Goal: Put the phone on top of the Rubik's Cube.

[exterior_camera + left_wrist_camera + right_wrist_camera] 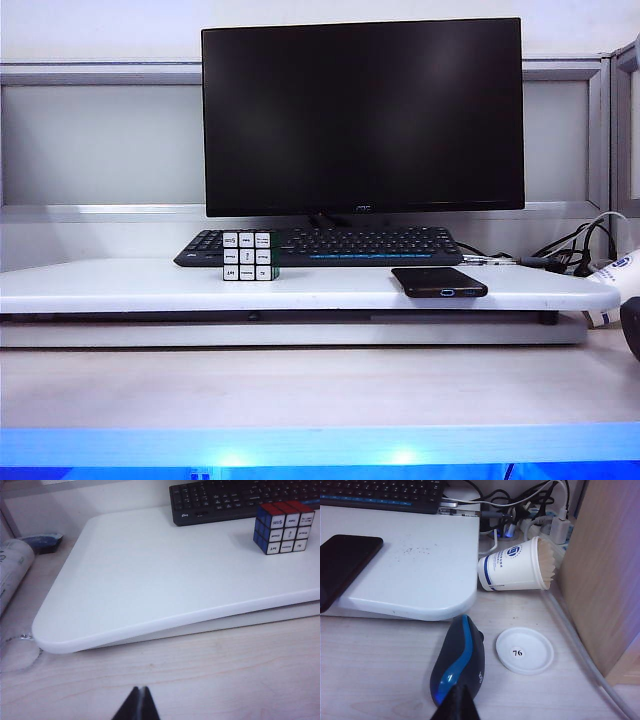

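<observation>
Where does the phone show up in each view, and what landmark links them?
Exterior view: the phone lies flat at the white platform's front edge, right of centre.
Left wrist view: not in it.
Right wrist view: phone at the frame's left edge, on the platform.
Shared landmark: the black keyboard, visible in all three views.

The exterior view looks level and head-on across the bench (pixel 300 385) toward the monitor (pixel 363 115), low and fairly close, with the white board (pixel 150 285) at mid-height. The left wrist view looks down and forward over the left tool (pixel 138 705) at the board's left corner (pixel 60 635). The right wrist view looks down over the right tool (pixel 456 706) at the board's right corner (pixel 455 605). All three share the board and keyboard (pixel 330 245); the Rubik's Cube (pixel 284 527) shows in the exterior and left views, the phone (pixel 342 565) in the exterior and right views.
</observation>
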Robot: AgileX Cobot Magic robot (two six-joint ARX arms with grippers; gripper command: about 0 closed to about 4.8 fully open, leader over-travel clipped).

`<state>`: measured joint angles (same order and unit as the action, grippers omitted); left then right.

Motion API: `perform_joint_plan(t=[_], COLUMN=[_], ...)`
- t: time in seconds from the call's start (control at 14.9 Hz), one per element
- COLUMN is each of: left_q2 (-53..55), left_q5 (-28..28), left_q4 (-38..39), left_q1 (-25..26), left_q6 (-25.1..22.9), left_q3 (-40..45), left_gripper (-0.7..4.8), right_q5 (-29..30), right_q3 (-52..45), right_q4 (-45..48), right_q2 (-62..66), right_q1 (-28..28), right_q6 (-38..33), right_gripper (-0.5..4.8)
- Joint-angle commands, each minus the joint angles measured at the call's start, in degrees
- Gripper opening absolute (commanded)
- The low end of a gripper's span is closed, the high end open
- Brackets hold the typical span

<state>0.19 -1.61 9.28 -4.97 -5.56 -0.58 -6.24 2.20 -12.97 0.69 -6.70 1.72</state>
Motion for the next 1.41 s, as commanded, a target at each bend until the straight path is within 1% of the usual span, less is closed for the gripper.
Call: perform_joint_plan(t=[0.07, 0.27, 0.33, 0.4, 0.47, 0.6, 0.67, 0.74, 0.8, 0.87, 0.94, 1.0, 1.07, 1.2, 1.34, 1.41], left_q2=[0.0, 0.0, 0.0, 0.0, 0.0, 0.0, 0.0, 0.0, 0.0, 0.0, 0.0, 0.0, 0.0, 0.0, 0.0, 0.0], left_q5=[-0.3, 0.2, 1.7, 2.6, 3.8, 4.9, 8.4, 12.3, 15.4, 18.7, 19.5, 21.0, 21.4, 21.4, 21.8, 22.8], left_q4=[1.4, 1.4, 1.4, 1.4, 1.3, 1.2, 0.8, 0.3, 0.0, -0.3, -0.3, -0.4, -0.4, -0.4, -0.5, -0.6], left_q1=[0.1, 0.1, 0.1, 0.1, 0.1, 0.1, 0.1, 0.1, 0.0, 0.0, 0.0, 0.1, 0.0, 0.1, 0.1, 0.1], left_q6=[0.0, 0.0, 0.0, 0.1, 0.2, 0.3, 3.1, 3.0, 3.1, 3.0, 3.0, 3.0, 3.0, 3.0, 3.0, 3.0], left_q3=[0.1, 0.1, 0.1, 0.1, 0.1, 0.1, 0.1, 0.1, 0.1, 0.1, 0.1, 0.1, 0.1, 0.1, 0.1, 0.1], left_gripper=[-0.05, -0.06, -0.06, -0.06, -0.06, -0.06, -0.06, -0.06, -0.06, -0.06, -0.06, -0.06, -0.06, -0.06, -0.06, -0.06], right_q5=[0.4, 1.2, 5.2, 6.3, 6.3, 6.3, 6.5, 6.4, 6.4, 7.9, 8.0, 21.0, 23.1, 25.6, 27.0, 27.9], right_q3=[0.2, 0.2, 0.2, 0.2, 0.2, 0.2, 0.6, 2.8, 5.6, 9.4, 11.4, 19.6, 19.6, 19.6, 19.6, 19.6], right_q4=[-0.5, -0.5, -0.2, -0.1, 0.2, 1.4, 4.4, 4.2, 4.6, 8.5, 11.3, 29.4, 34.3, 40.6, 42.8, 42.9], right_q2=[0.0, 0.0, 0.0, 0.0, 0.0, 0.0, 0.1, 0.1, 1.6, 8.4, 13.5, 43.3, 46.6, 52.4, 57.4, 59.5], right_q1=[0.0, 0.0, 0.0, -0.1, -0.1, -0.1, -0.2, -1.2, -2.4, -3.4, -3.9, -4.9, -4.9, -4.9, -4.9, -4.9], right_q6=[-0.7, -0.7, -1.3, -2.2, -5.2, -6.4, -9.2, -10.7, -11.1, -12.7, -12.7, -31.9, -36.0, -41.9, -46.0, -47.6], right_gripper=[-0.06, -0.05, -0.04, 0.29, 1.3, 1.72, 2.36, 2.54, 2.54, 2.54, 2.58, 4.15, 4.22, 4.23, 4.23, 4.23])
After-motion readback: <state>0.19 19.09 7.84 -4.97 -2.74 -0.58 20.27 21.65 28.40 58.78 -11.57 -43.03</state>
